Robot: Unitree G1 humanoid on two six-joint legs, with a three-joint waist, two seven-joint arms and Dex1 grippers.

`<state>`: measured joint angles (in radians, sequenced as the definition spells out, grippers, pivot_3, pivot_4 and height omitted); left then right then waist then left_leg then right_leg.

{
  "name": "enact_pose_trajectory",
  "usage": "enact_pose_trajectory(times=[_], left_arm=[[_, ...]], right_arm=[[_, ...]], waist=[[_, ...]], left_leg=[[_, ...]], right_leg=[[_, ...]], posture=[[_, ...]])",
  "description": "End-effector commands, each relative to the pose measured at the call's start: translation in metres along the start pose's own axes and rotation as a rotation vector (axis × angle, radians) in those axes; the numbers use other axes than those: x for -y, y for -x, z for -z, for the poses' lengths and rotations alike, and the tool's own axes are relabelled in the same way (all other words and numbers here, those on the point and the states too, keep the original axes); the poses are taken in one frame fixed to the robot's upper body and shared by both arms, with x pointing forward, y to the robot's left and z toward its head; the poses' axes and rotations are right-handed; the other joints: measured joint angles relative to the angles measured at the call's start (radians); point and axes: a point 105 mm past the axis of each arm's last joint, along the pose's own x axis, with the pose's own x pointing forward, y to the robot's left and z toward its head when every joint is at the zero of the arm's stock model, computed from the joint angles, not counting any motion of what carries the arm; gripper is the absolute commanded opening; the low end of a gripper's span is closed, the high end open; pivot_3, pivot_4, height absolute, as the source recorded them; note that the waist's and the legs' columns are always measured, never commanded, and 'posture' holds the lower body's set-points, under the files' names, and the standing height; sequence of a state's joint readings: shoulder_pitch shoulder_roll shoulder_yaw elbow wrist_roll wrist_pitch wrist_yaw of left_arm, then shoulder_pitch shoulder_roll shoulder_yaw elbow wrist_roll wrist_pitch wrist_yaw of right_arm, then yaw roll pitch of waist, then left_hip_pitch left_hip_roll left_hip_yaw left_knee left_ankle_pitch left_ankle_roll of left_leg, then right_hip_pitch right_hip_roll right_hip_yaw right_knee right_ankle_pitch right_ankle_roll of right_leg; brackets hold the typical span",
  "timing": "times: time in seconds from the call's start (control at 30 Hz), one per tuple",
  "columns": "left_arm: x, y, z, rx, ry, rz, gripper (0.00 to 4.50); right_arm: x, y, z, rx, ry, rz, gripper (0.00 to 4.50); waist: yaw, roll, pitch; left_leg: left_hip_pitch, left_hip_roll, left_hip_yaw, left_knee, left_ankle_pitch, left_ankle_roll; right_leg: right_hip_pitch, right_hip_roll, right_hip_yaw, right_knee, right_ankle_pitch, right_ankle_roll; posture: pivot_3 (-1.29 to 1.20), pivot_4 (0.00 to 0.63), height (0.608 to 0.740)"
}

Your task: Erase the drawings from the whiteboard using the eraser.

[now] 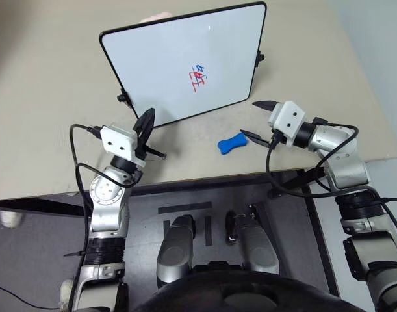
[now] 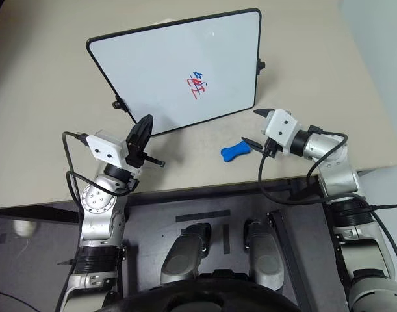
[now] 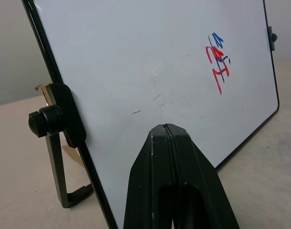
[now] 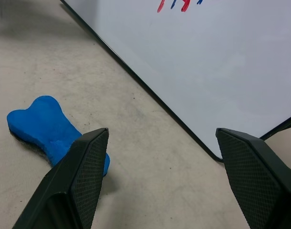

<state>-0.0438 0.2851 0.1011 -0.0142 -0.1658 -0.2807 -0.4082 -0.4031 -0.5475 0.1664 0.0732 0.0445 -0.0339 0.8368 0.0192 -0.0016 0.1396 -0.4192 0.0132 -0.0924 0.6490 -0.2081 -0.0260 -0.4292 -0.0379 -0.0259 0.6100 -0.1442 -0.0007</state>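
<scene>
**Right claw wide open beside the eraser**

The right gripper (image 1: pixel 257 119) gapes wide, empty, just beside the eraser (image 1: pixel 232 143) near the bench's (image 1: pixel 49 97) front edge. The left gripper (image 1: pixel 146 123), pinched closed, holds nothing before the whiteboard (image 1: pixel 166 58), whose drawings (image 1: pixel 198 78) remain.

Beige table (image 1: pixel 49 97) (evenly lit) above grey floor (image 1: pixel 29 260).

A large black-framed white rectangular whiteboard (image 1: pixel 179 62) is showing small red and blue marker drawings (image 1: pixel 199 78); a bright blue bone-shaped eraser (image 1: pixel 232 143) is lying on the beige tabletop (image 1: pixel 49 97).
</scene>
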Motion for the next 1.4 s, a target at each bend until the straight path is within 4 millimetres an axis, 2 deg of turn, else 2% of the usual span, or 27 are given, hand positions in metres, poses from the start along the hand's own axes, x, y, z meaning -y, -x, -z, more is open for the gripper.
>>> enact_pose_trajectory(times=[0.03,0.33,0.57,0.73,0.83,1.03,1.17,1.4], left_arm=[[-0.002,-0.005,-0.01,0.043,-0.016,0.002,0.0],[0.005,-0.015,-0.008,0.062,-0.001,0.01,0.0],[0.014,-0.016,-0.003,0.07,0.02,0.007,0.0],[0.016,-0.008,-0.002,0.063,0.034,0.002,0.0],[0.019,-0.002,0.0,0.048,0.038,0.002,0.0],[0.016,0.011,0.003,0.026,0.055,0.012,0.0],[0.015,0.01,0.003,0.025,0.052,0.01,0.0],[0.019,0.007,0.003,0.031,0.058,0.018,0.0]], right_arm=[[0.006,0.004,-0.012,0.043,0.022,0.021,3.8],[0.013,0.012,-0.011,0.026,0.042,0.035,3.8],[0.01,0.015,-0.012,0.025,0.046,0.007,3.8],[-0.001,0.013,-0.022,0.04,0.014,-0.085,3.8],[-0.007,0.016,-0.024,0.037,-0.009,-0.131,3.8],[-0.033,0.01,-0.024,0.006,-0.064,-0.29,3.8],[-0.046,-0.001,-0.023,0.01,-0.089,-0.342,3.8],[-0.049,-0.016,-0.02,0.014,-0.102,-0.358,3.8]], waist=[[0.0,0.0,0.0],[0.001,0.0,0.0],[0.001,0.0,0.0],[0.0,0.0,0.0],[-0.001,0.0,0.0],[-0.001,0.0,0.0],[-0.001,0.0,0.0],[0.0,0.0,0.0]], left_leg=[[0.0,0.0,0.0,0.0,0.0,0.0],[0.0,0.0,0.0,0.0,0.0,0.0],[0.0,0.0,0.0,0.0,0.0,0.0],[0.0,0.0,0.0,0.0,0.0,0.0],[0.0,0.0,0.001,0.0,0.0,0.001],[0.0,0.0,0.001,0.0,0.001,0.0],[0.0,0.0,0.001,0.0,0.002,0.0],[0.0,0.0,0.0,0.0,0.003,0.0]], right_leg=[[0.0,0.0,0.0,0.0,0.0,0.0],[0.0,0.0,0.0,0.0,0.0,0.0],[0.0,0.0,0.0,0.0,0.0,0.0],[0.0,0.0,0.0,0.0,-0.001,0.001],[0.0,0.0,0.0,-0.001,-0.005,0.008],[0.0,0.001,0.0,0.0,-0.006,0.01],[0.0,0.001,0.0,0.0,-0.006,0.01],[0.0,0.001,0.0,0.001,-0.005,0.009]], posture=[[0.0,0.15,0.74],[0.0,0.15,0.74],[0.0,0.15,0.74],[0.0,0.15,0.74],[0.0,0.15,0.74],[0.0,0.15,0.74],[0.0,0.15,0.74],[0.0,0.15,0.74]])
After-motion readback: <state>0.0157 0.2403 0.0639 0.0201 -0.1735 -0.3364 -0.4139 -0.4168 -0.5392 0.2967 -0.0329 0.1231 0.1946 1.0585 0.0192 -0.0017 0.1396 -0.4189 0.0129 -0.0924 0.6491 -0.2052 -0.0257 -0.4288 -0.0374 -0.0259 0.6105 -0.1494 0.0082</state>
